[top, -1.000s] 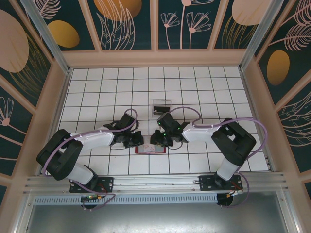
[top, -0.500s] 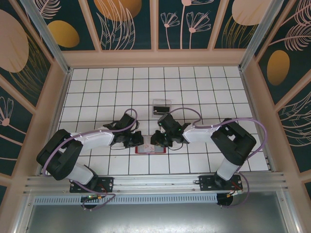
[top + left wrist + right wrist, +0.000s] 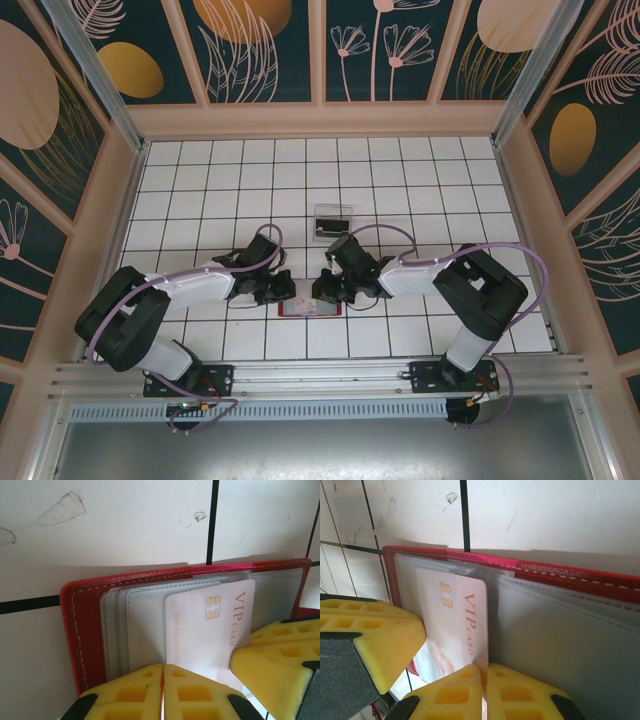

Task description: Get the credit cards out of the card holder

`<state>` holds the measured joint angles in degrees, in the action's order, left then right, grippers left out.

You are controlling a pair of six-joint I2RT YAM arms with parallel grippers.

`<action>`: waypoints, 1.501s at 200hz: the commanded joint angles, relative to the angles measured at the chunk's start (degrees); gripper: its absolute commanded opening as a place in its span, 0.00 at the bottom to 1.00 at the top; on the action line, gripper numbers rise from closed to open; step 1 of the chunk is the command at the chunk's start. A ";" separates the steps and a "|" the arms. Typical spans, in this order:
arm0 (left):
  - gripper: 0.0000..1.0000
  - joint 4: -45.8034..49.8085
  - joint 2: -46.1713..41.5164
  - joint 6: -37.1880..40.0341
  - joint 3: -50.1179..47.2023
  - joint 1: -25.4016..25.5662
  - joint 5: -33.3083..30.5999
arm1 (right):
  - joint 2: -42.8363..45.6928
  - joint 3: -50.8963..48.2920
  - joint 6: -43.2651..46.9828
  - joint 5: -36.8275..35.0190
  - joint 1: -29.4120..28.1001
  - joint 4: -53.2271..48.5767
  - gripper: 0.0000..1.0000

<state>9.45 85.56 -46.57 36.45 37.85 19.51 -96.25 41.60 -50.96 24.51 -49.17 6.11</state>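
From up top I see the card holder (image 3: pixel 310 311) lying open on the tabletop (image 3: pixel 200 180), close to the near edge and about midway between the left and right edges. Both arms reach in over it from either side.

On the left wrist feed, the left pincer (image 3: pixel 162 672) has its yellow tips pressed together, with no gap between them. They sit at the near edge of the holder's clear pockets. I cannot tell whether a sleeve is pinched between them.

On the right wrist feed, the right pincer (image 3: pixel 485 672) is also closed. It meets the near corner of a pale credit card (image 3: pixel 455 625) printed "VIP CARD" with a gold chip, and the card's edge runs straight into the seam between the tips, so I read it as clamped on that card. The card lies flat against the holder's inner pockets, and its far edge is just short of the red stitched border.

Beyond the holder, toward the middle of the tabletop, stands a clear tray (image 3: pixel 333 220) with something dark in it.
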 commanded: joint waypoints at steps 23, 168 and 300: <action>0.09 5.65 0.69 0.86 -0.32 0.23 -3.23 | 2.79 -2.61 0.08 -1.56 0.73 -2.77 0.07; 0.10 6.79 -1.13 1.03 0.63 0.21 -3.07 | 14.43 -2.69 1.76 -4.68 2.42 -9.81 0.03; 0.20 6.63 -3.34 1.04 1.58 0.18 -4.15 | 11.88 15.04 45.89 -21.89 5.05 -34.90 0.00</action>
<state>13.80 83.33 -46.54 37.19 37.95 16.99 -82.06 52.29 -22.28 8.69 -45.47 -19.27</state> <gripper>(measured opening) 0.199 0.051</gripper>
